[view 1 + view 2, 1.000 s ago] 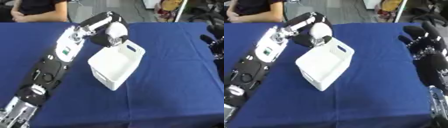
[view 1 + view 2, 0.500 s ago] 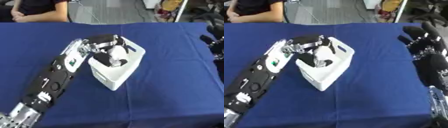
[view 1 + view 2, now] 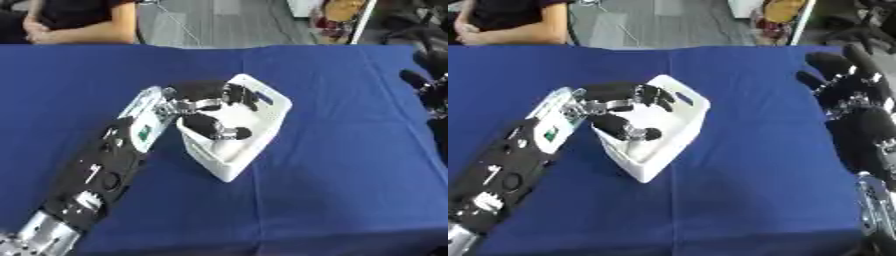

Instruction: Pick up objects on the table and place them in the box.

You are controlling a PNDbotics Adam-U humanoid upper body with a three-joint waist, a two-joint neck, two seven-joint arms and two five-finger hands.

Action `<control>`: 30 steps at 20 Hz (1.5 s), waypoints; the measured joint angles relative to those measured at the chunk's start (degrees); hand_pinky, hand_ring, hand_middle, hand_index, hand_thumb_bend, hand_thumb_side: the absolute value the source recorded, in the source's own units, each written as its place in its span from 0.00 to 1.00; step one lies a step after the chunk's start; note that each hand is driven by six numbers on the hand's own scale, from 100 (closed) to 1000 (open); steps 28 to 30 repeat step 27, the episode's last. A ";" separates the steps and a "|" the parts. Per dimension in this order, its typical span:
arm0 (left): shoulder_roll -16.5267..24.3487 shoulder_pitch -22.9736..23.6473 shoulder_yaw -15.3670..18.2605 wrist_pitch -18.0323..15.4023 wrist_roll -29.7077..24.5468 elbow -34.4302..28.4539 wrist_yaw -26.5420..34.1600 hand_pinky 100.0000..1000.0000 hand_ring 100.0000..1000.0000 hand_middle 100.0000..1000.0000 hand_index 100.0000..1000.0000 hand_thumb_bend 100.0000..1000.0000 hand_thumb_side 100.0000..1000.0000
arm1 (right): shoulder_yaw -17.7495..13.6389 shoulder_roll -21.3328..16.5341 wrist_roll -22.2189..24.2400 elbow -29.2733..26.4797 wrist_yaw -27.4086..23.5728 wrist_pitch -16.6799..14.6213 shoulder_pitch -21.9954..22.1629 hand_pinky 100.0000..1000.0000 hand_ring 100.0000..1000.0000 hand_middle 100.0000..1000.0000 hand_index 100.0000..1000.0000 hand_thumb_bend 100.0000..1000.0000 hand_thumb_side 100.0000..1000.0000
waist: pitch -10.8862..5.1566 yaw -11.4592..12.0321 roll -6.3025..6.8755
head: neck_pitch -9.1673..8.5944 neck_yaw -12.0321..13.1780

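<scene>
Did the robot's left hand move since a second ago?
Yes. The left hand went down from above the white box's far rim into the box.

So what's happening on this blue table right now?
The robot's left hand is reaching into the white box in the middle of the blue table, fingers spread down inside it. No object is visible in the hand from here. The right hand is held open above the table's right edge, fingers up, doing nothing.
</scene>
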 measured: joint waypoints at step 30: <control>1.88 4.50 8.22 18.08 12.80 -16.89 22.34 0.56 0.72 0.88 0.83 0.40 0.82 | -0.03 0.00 0.07 0.00 0.05 -0.02 0.00 0.96 1.00 0.88 1.00 0.12 0.55 | 0.04 0.59 -0.05 | 0.00 -0.09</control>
